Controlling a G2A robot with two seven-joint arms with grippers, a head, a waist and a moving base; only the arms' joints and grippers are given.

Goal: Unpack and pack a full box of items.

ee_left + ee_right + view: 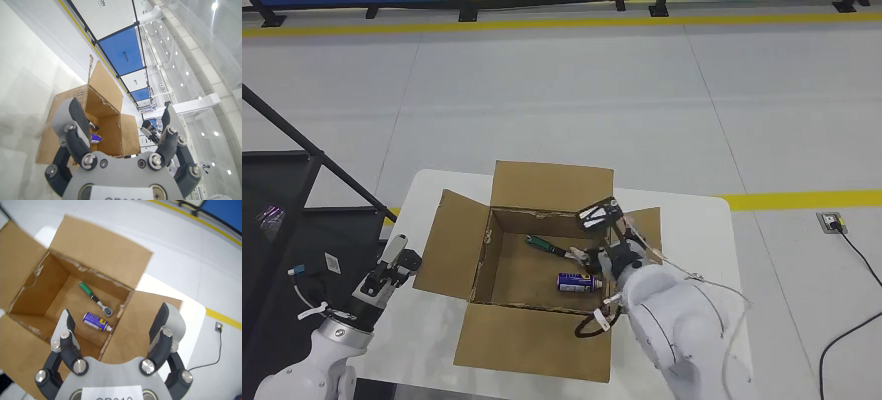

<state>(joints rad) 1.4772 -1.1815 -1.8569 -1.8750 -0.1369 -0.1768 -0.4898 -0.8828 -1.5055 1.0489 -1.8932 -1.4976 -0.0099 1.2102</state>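
A brown cardboard box (542,185) (105,85) (94,247) stands open on the white surface (692,230) (192,317), filling most of its middle, with all four flaps folded outward. The left flap hangs toward the surface's left edge and the near flap lies over its near edge. On the floor of the box lies a blue spray can (579,283) (95,138) (95,321). It rests on its side close to the box's right wall, its white nozzle pointing at that wall. A wrench (547,246) (94,127) (94,298) with a green handle lies flat between the can and the box's far wall. Its metal head is turned toward the right wall and ends near the can, and its handle angles away toward the far wall. The right end effector (592,232) (115,309) hangs above the box's right wall with its fingers spread wide and nothing between them. One finger is over the inside of the box and the other over the right flap. The left end effector (400,255) (122,106) sits just outside the left flap, near the surface's left edge. It is tipped toward the box, its fingers likewise wide apart and holding nothing. A yellow line (802,200) runs along the floor beyond the surface's right edge.
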